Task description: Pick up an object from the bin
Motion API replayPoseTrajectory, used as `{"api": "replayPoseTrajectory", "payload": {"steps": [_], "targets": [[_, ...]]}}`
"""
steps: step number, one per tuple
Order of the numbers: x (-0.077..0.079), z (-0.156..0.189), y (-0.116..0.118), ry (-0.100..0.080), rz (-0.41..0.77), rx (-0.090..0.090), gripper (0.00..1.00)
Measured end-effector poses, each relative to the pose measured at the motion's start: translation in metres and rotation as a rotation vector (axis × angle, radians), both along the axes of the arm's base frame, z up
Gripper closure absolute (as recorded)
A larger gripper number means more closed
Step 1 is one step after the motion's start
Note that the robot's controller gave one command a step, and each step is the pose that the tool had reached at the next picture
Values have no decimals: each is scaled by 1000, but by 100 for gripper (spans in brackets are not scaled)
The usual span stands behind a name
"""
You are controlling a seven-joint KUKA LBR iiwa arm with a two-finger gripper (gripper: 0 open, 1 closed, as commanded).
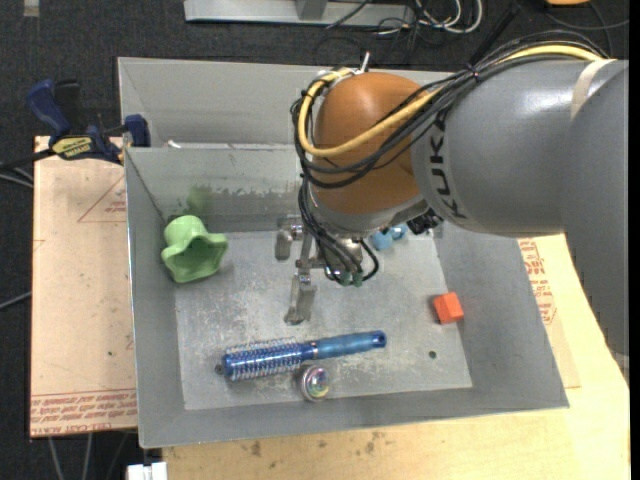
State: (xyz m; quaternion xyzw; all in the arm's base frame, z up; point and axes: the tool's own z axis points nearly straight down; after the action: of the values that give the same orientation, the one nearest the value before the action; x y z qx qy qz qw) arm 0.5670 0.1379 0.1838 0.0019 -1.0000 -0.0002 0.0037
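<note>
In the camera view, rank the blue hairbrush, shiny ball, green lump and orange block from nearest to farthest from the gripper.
Measured from the gripper:
1. Blue hairbrush, just below it in the picture.
2. Shiny ball, past the brush, by the bin's front edge.
3. Green lump, off to the picture's left.
4. Orange block, farthest, on the picture's right.
</note>
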Motion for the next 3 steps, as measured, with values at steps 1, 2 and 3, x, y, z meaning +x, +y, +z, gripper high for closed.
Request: {"api": "replayPoseTrajectory", "payload": {"steps": [1,2,3], "targets": [[-64,-45,-41,-3,206,0,0],[-81,-114,-68,-15,16,1,0],[-83,-114,-67,-8,16,1,100]]}}
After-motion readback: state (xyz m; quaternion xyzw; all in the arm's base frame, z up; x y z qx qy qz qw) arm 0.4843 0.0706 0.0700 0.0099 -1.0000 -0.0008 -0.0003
